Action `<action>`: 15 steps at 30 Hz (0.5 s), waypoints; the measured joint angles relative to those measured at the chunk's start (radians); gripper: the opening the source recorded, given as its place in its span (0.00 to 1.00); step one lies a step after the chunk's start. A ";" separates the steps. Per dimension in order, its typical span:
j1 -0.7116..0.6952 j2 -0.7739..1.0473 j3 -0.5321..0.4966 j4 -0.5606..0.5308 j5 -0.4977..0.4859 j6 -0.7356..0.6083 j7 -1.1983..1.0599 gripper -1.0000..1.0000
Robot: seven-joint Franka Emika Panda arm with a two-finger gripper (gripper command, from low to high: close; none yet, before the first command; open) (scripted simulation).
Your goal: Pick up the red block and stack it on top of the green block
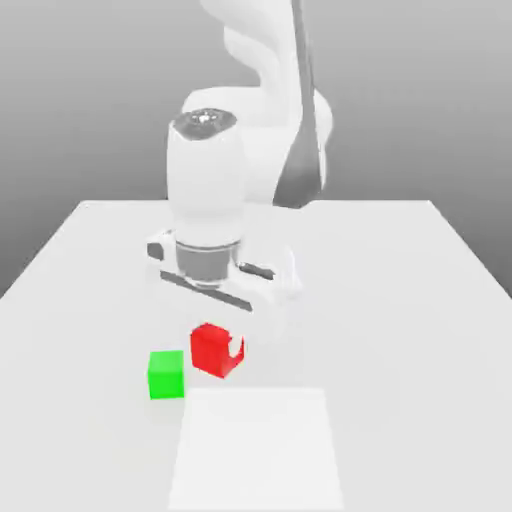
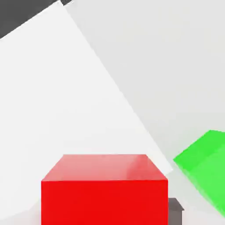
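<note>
On the white worktop (image 1: pixel 90 260), toward the exterior view's left, the green block (image 1: pixel 166 374) sits flat on the surface. Just beside it, to the exterior view's right, the red block (image 1: pixel 212 349) hangs tilted and slightly higher, clamped between the jaws of the gripper (image 1: pixel 224 345), one pale finger (image 1: pixel 236 347) showing against its side. The white arm (image 1: pixel 205 190) stands over both blocks. In the hand view the red block (image 2: pixel 104 189) looms close, with the green block (image 2: pixel 205 167) near it.
</note>
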 joint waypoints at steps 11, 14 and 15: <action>-0.214 -0.011 0.004 -0.061 -0.012 0.050 0.389 0.00; -0.217 0.094 0.005 -0.058 -0.015 0.152 0.394 0.00; -0.215 0.129 0.005 -0.056 -0.010 0.186 0.391 0.00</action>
